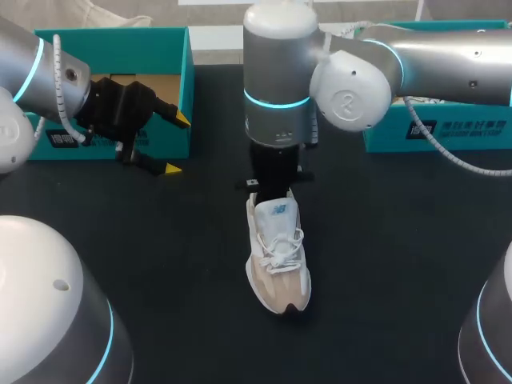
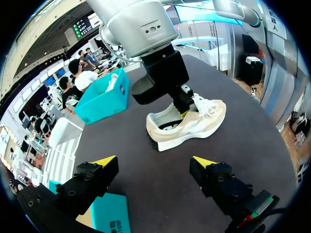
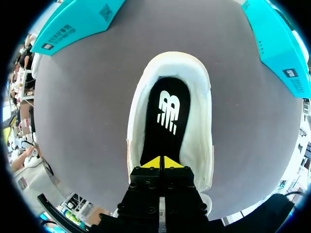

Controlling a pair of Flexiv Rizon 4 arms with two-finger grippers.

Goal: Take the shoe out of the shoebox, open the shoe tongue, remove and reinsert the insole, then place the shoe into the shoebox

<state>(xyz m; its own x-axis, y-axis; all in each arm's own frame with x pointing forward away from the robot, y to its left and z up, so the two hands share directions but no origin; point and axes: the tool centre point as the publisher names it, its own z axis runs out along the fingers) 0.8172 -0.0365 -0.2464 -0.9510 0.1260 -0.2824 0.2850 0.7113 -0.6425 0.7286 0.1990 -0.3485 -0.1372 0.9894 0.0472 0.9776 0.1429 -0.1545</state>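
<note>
Well outside shoebox (image 1: 178, 96), shoe (image 1: 278, 260) with insole (image 3: 165, 116); right gripper (image 3: 161, 162) tips together (left gripper (image 2: 154, 161) spread)

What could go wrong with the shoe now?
The right gripper, tips closed, is inside the shoe over the black insole. The left gripper hangs open near the shoebox, so nothing pins the shoe; a pull might lift or tip the whole shoe. The laces look loose, and could snag the gripper on its way out.

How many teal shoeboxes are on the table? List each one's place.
2. The left shoebox stands at the back, behind the left pincer; the right shoebox at the back, partly hidden by the right arm.
</note>
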